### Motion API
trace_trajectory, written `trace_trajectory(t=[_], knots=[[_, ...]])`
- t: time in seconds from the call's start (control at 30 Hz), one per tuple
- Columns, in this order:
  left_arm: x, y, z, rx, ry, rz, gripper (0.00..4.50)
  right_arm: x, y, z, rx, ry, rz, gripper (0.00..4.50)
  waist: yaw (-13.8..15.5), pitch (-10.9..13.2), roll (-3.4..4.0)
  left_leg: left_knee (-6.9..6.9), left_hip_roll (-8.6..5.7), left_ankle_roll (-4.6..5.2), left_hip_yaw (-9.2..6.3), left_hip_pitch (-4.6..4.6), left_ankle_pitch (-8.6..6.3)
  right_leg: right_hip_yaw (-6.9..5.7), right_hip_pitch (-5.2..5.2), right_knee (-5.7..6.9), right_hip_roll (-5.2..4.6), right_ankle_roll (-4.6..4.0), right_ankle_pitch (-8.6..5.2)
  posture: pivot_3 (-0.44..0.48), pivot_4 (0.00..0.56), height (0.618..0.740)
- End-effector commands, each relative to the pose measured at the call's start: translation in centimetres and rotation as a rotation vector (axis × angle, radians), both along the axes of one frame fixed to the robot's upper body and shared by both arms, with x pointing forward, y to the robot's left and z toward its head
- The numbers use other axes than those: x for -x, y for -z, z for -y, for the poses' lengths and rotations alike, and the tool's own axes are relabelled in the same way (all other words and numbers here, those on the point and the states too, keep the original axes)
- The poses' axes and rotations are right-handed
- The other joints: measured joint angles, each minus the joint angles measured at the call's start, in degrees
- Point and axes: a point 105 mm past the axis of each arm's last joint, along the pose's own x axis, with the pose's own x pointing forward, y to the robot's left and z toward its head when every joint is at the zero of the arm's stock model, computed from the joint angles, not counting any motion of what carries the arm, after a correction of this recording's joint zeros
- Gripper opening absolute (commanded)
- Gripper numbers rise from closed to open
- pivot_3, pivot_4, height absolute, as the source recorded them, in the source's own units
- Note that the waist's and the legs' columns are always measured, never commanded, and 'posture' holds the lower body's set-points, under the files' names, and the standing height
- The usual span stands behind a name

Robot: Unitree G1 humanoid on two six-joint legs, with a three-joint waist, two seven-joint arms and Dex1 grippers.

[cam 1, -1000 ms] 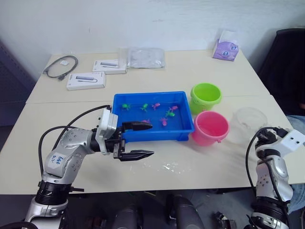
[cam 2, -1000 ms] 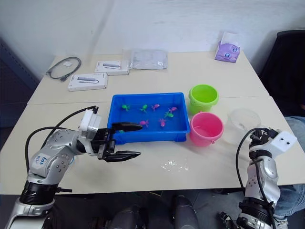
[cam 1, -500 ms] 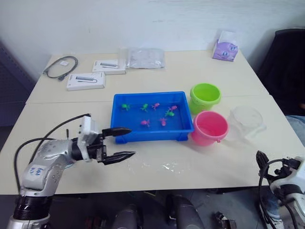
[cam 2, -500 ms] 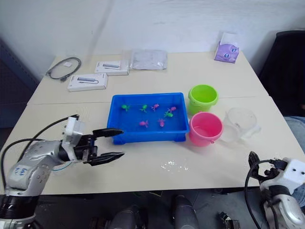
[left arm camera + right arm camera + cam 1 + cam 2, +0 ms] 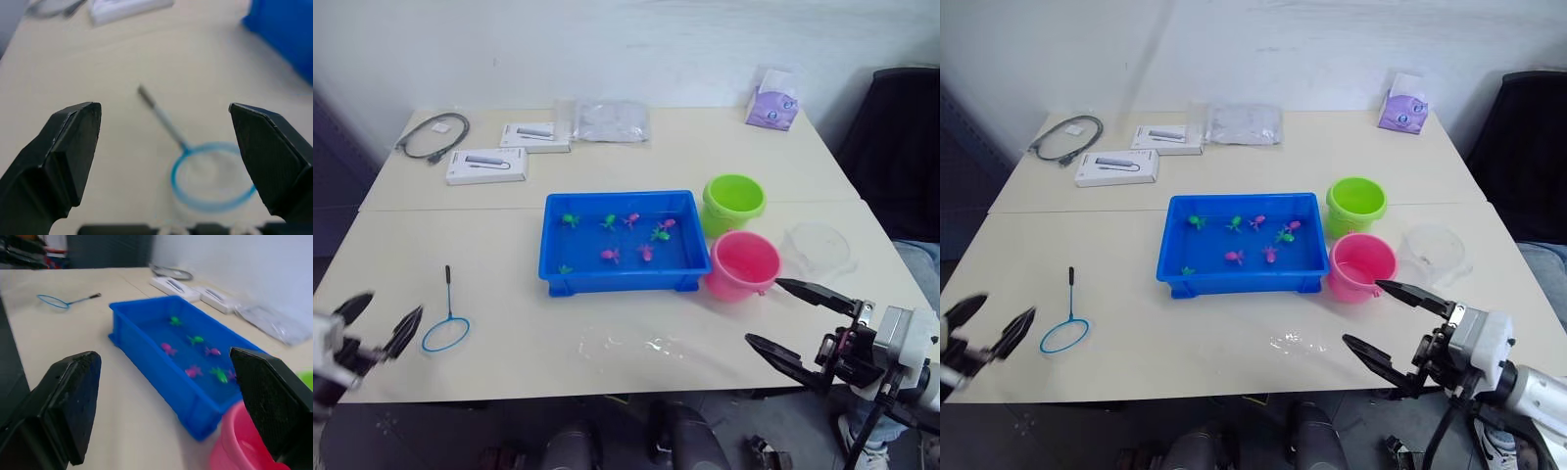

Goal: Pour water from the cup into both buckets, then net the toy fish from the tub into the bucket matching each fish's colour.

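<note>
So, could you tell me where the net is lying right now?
In the head views the net lies flat on the table at the robot's left, apart from the blue tub, just ahead of the open left gripper.

Left gripper (image 5: pixel 380 324) cut off at lower left frame edge, arm out of frame; pink bucket (image 5: pixel 244 450) cropped at lower right of right wrist view; toy fish (image 5: pixel 610 255) too small for detail
</note>
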Motion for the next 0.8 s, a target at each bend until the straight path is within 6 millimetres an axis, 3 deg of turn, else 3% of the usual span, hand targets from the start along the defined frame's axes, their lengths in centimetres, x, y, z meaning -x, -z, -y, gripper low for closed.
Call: trace_trajectory(t=[0.03, 0.13, 0.23, 0.33, 0.57, 0.7, 0.8], knots=[[3.3, -0.3, -2.6, 0.020, -0.219, 0.008, 4.50, 0.3, -0.3, -1.3, -0.004, -0.112, 0.040, 4.44, 0.8, 0.0, -0.17, 0.00, 0.01, -0.02, -0.02, -0.01, -0.03, -0.02, 0.01, -0.02, 0.00, -0.01, -0.01, 0.000, 0.150, 0.740], [4.8, 0.9, -3.5, 0.099, -0.352, -0.018, 4.50, 0.0, 0.1, -2.1, 0.015, -0.148, 0.078, 4.44, 2.0, 0.0, -0.21, 0.01, 0.02, -0.09, -0.08, -0.01, -0.30, -0.09, 0.06, -0.11, -0.01, -0.05, -0.03, 0.000, 0.150, 0.740], [4.6, 0.7, -3.6, 0.138, -0.398, 0.014, 4.50, -0.5, 0.0, -2.9, -0.001, -0.162, 0.108, 4.44, 2.8, 0.0, -0.20, 0.02, 0.02, -0.11, -0.08, 0.07, -0.38, -0.11, 0.16, -0.14, -0.02, -0.07, -0.04, 0.000, 0.150, 0.740], [2.4, -0.3, -2.0, 0.126, -0.314, 0.028, 4.50, -0.6, -0.5, -4.0, -0.030, -0.204, 0.098, 4.44, 2.7, 0.0, -0.21, 0.02, 0.02, -0.13, -0.09, 0.08, -0.39, -0.12, 0.18, -0.14, -0.02, -0.08, -0.04, 0.000, 0.150, 0.740], [-4.9, -4.7, 1.8, 0.123, -0.152, 0.073, 4.50, -1.3, -1.8, -5.1, -0.031, -0.266, 0.104, 4.44, 2.5, 0.0, -0.19, 0.03, 0.03, -0.22, -0.09, 0.10, -0.35, -0.13, 0.21, -0.07, -0.01, -0.06, -0.03, 0.000, 0.150, 0.740], [-8.8, -4.0, 3.3, 0.166, -0.183, -0.121, 4.50, -1.9, -1.6, -5.3, -0.005, -0.260, 0.099, 4.44, 2.3, 0.0, -0.06, 0.02, 0.03, -0.36, -0.08, 0.14, -0.01, -0.15, 0.24, -0.06, 0.02, -0.05, -0.03, 0.000, 0.150, 0.740], [-10.0, -3.0, 3.9, 0.152, -0.213, -0.260, 4.50, -2.2, -1.4, -5.1, 0.019, -0.236, 0.110, 4.44, 2.0, 0.0, -0.06, 0.02, 0.03, -0.37, -0.06, 0.15, 0.01, -0.16, 0.27, -0.05, 0.07, -0.02, -0.01, 0.000, 0.150, 0.740]])
